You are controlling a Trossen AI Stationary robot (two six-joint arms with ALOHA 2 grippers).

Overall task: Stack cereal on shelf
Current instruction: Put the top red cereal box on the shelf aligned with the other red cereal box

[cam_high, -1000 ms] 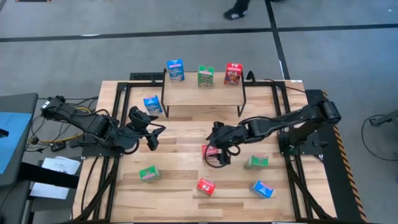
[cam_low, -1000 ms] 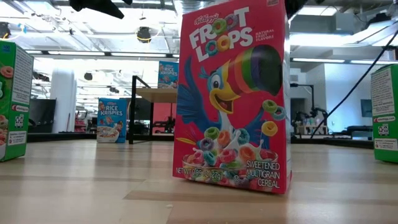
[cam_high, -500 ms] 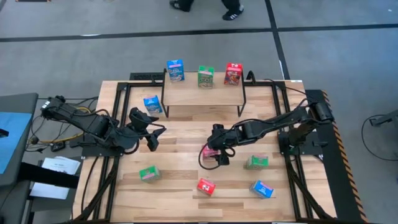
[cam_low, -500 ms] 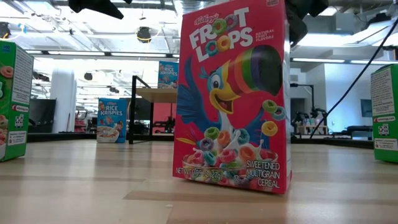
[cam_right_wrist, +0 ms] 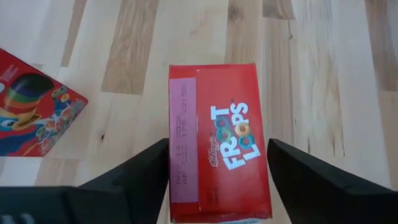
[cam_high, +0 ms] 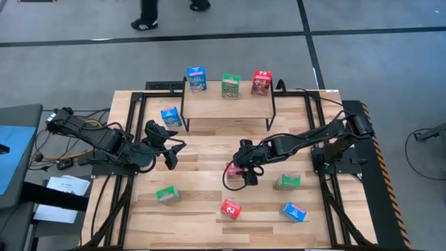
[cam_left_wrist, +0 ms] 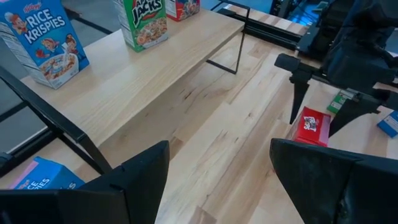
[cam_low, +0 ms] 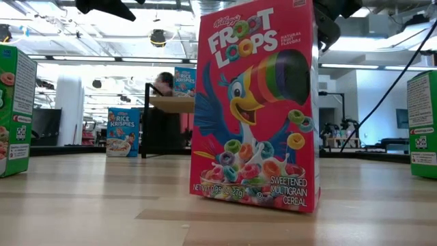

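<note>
The right pincer (cam_high: 237,173) straddles a red box (cam_right_wrist: 219,143) standing mid-counter (cam_high: 202,150), fingers (cam_right_wrist: 140,171) close on both sides; whether they already clamp it I cannot tell. If they close off-centre, the box could twist or tip onto the counter, and a loose pinch could drop it on the way to the shelf (cam_high: 226,106), where three boxes stand. The left pincer (cam_high: 169,148) hangs apart and empty near the shelf's left leg.
</note>
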